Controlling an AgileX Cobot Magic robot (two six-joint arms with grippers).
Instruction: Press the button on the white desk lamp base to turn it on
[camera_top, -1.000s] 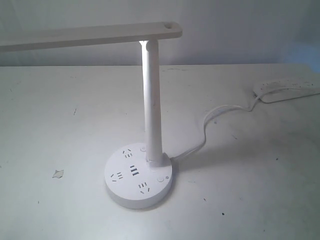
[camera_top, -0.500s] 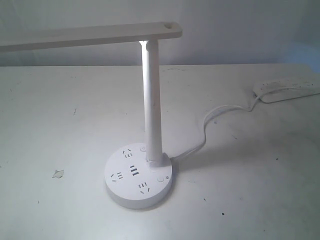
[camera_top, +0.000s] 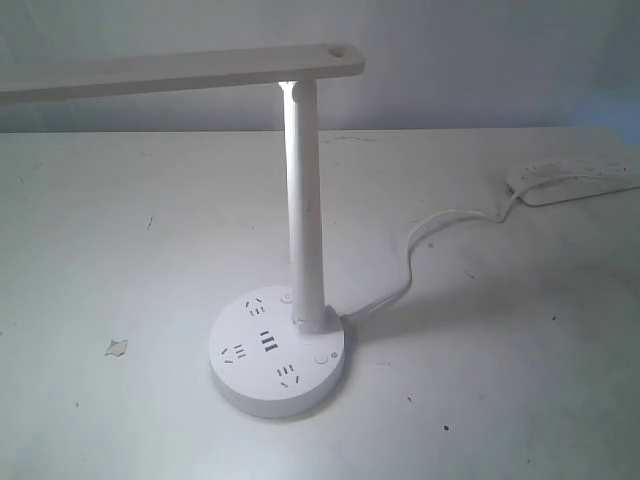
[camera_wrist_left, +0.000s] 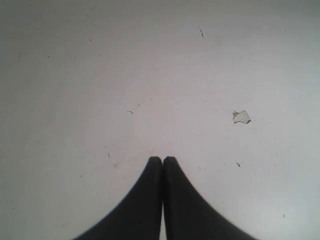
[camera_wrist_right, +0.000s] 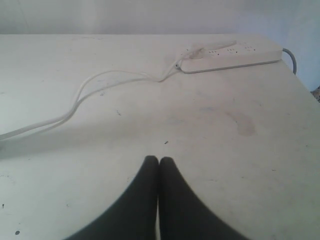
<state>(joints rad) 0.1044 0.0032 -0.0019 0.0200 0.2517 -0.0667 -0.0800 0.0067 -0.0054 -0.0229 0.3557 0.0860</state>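
The white desk lamp (camera_top: 304, 200) stands on the table, its pole upright and its long flat head bar (camera_top: 180, 70) reaching left. Light glows where the head meets the pole. Its round white base (camera_top: 278, 352) carries dark socket slots, central USB ports and a small round button (camera_top: 321, 355) on the right side. Neither gripper shows in the exterior view. In the left wrist view my left gripper (camera_wrist_left: 162, 159) is shut and empty over bare table. My right gripper (camera_wrist_right: 159, 159) is likewise shut and empty, away from the lamp.
A white cord (camera_top: 430, 245) runs from the base to a long white power strip (camera_top: 575, 178) at the table's far right; the same strip (camera_wrist_right: 232, 54) and cord (camera_wrist_right: 90, 92) lie ahead of the right gripper. A small paper scrap (camera_top: 116, 347) lies left of the base.
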